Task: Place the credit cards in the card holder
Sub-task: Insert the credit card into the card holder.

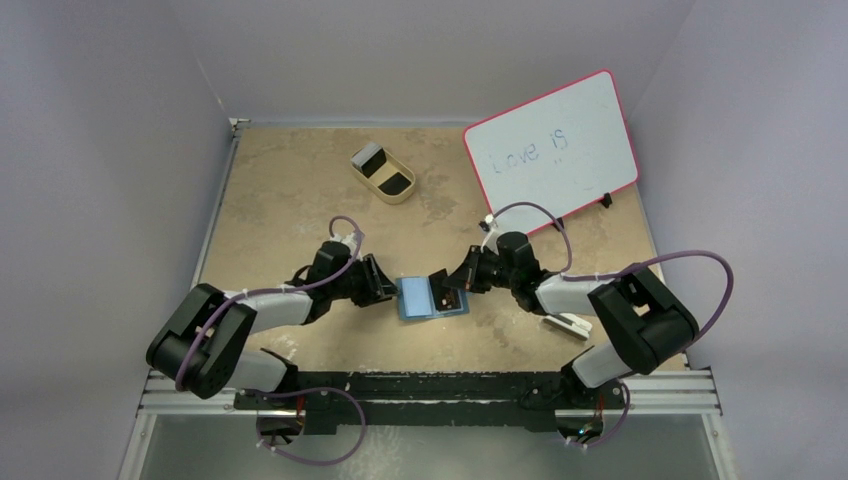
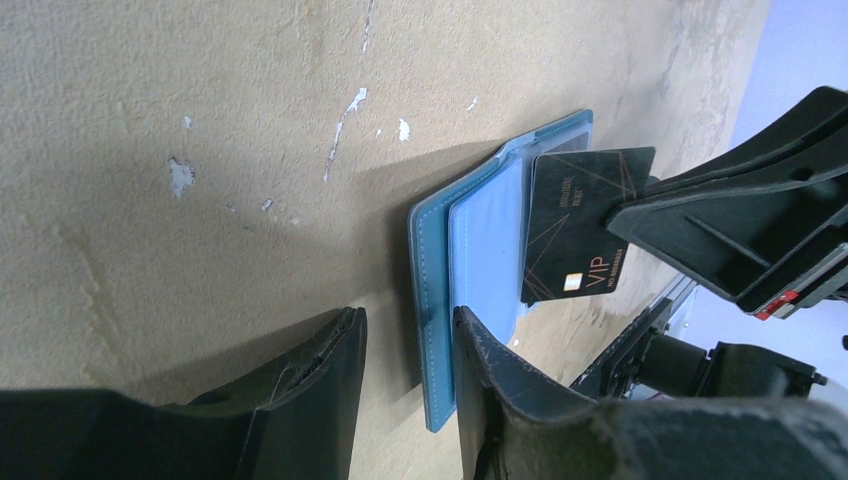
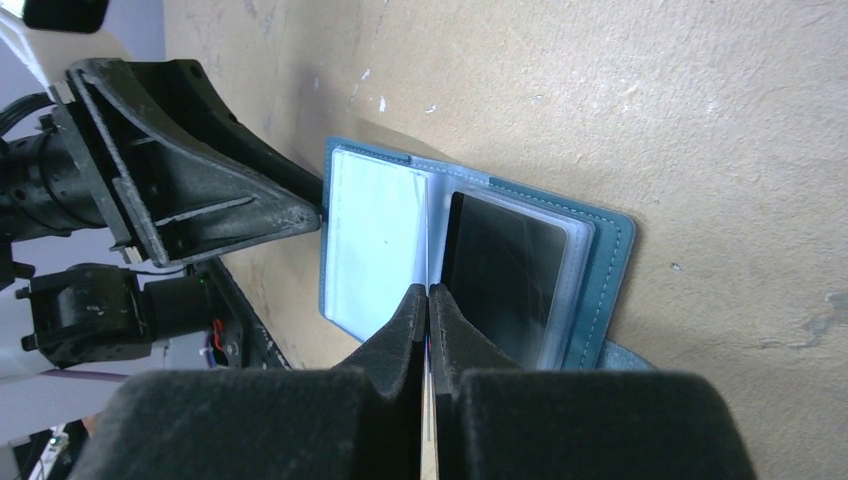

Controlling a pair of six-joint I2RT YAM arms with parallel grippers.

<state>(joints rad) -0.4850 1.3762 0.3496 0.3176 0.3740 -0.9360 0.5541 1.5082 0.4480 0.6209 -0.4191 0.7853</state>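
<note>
- My right fingers [image 3: 400, 340] pinch a black card [image 2: 580, 225] just over the open wallet [image 1: 415, 298] (centre frame), its sleeves directly below.
- My left fingers [image 2: 300, 400] are spread, straddling the wallet's left edge.

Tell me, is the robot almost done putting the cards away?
Not yet. One dark card already looks tucked inside the card holder. The right gripper pinches a black VIP card over the open pages, while the left gripper straddles the holder's edge. More cards wait in the tan tray.
</note>
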